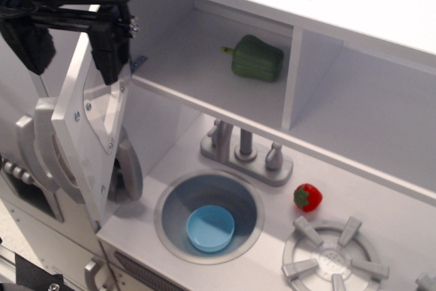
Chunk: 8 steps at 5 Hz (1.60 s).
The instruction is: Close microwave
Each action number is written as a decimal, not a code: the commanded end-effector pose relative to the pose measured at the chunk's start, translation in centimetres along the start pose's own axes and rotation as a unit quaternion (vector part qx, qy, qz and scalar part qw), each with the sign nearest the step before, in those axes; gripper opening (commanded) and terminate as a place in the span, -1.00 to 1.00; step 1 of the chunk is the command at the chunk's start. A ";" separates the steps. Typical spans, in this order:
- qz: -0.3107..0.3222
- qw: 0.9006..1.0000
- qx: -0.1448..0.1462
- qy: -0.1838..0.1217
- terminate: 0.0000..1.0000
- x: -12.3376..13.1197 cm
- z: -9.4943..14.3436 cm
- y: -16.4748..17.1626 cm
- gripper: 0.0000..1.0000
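Observation:
The microwave point(204, 66) is the white-grey compartment at upper middle, standing open with a green toy pepper point(257, 58) inside. Its door point(76, 110) hangs open to the left, edge-on to me, with a clear window point(102, 110) and a silver handle point(39, 142) on the outer side. My black gripper point(70, 49) is at the top left, open, with one finger point(30, 44) on the door's outer side and the other finger point(109, 56) on its inner side, at the door's top edge. I cannot tell whether a finger touches the door.
Below is a round sink point(170, 199) holding a blue bowl point(210, 227), with a silver faucet point(245, 155) behind it. A red toy fruit point(308, 197) lies by the grey stove burner point(332, 257). A second open shelf compartment point(368, 100) is at right.

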<state>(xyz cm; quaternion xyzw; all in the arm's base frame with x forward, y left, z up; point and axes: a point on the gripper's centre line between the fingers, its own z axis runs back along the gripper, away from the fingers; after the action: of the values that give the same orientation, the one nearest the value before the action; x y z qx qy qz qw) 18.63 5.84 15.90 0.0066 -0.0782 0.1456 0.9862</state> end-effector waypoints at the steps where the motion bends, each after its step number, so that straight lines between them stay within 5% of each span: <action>1: 0.046 0.999 0.019 -0.016 -1.00 2.4 -1.2 1.6 1.00; 2: 0.057 0.997 0.046 -0.028 -1.00 2.8 -2.6 1.5 1.00; 3: 0.068 0.996 0.051 -0.020 -1.00 2.9 -4.2 0.9 1.00; 4: 0.068 0.996 0.047 -0.042 -1.00 3.3 -5.1 -0.7 1.00; 7: 0.039 0.996 -0.080 -0.007 -1.00 3.9 -0.9 -9.9 1.00; 8: 0.002 0.994 -0.111 0.003 -1.00 1.9 0.8 -10.8 1.00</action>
<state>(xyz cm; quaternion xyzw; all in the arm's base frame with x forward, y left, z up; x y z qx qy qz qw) 23.43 -4.28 15.96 -0.1012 -0.0705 0.1378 0.9827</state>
